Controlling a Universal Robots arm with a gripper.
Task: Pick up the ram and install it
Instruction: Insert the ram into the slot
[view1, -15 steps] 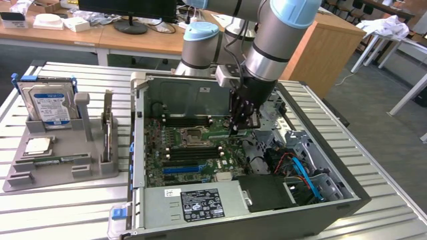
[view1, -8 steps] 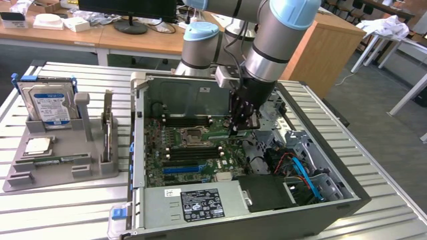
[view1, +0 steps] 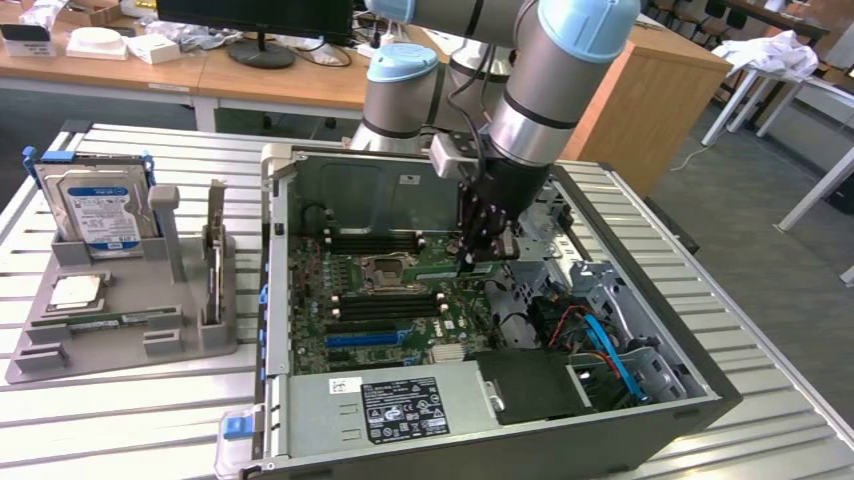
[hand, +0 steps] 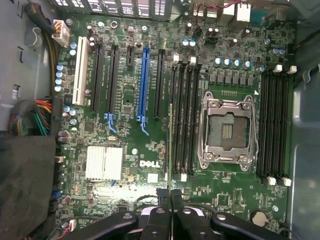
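Note:
My gripper (hand: 170, 192) is shut on the ram (hand: 170, 150), which shows edge-on in the wrist view as a thin green strip reaching out from the fingertips. The stick hangs over the motherboard (hand: 125, 165), just beside the bank of black memory slots (hand: 184, 115) next to the empty processor socket (hand: 227, 130). Whether it touches a slot I cannot tell. In the exterior view the gripper (view1: 481, 255) points down inside the open computer case (view1: 400, 410), above the right end of the board.
On the exterior view's left, a grey holder tray (view1: 120, 320) carries a silver hard drive (view1: 100, 215), a square processor chip (view1: 76, 292) and an upright card (view1: 214, 250). Case walls, blue cables (view1: 607, 350) and a heatsink (hand: 104, 162) surround the board.

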